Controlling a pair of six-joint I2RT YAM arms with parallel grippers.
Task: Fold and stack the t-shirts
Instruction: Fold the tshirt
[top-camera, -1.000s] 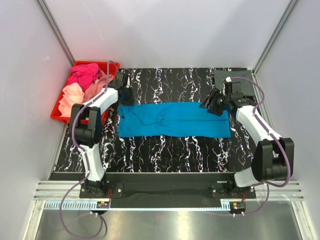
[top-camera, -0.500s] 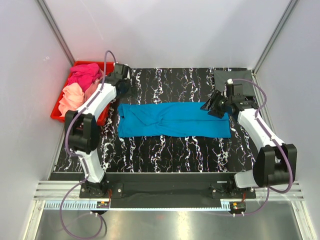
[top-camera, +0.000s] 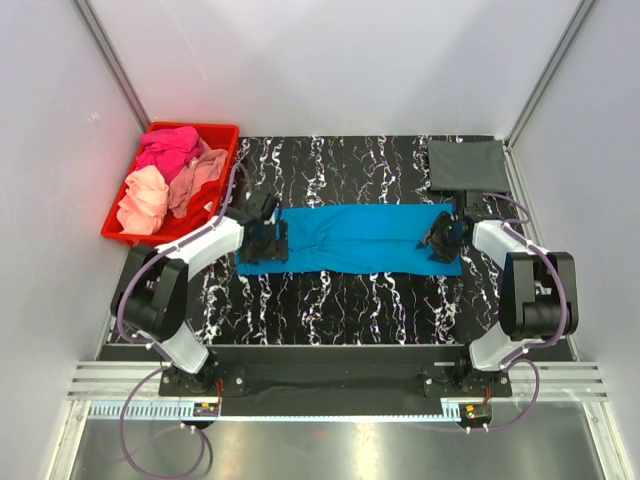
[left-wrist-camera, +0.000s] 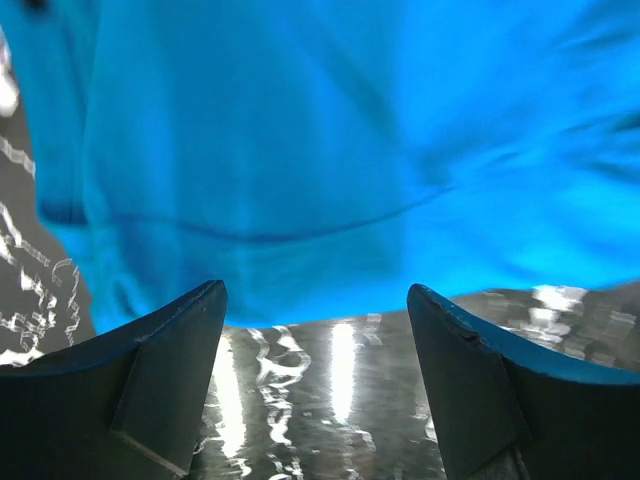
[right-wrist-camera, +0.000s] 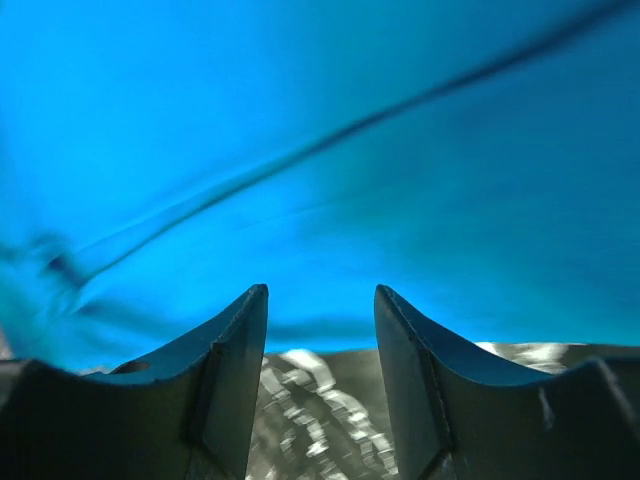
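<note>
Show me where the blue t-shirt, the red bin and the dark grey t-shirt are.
blue t-shirt (top-camera: 360, 240), top external view, middle of the cloth.
red bin (top-camera: 215, 127), top external view, far rim.
dark grey t-shirt (top-camera: 466, 165), top external view, its centre.

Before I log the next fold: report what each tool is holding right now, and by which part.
Nothing is held. The left tool and the right tool are both open at the blue t-shirt edge, jaws empty.
</note>
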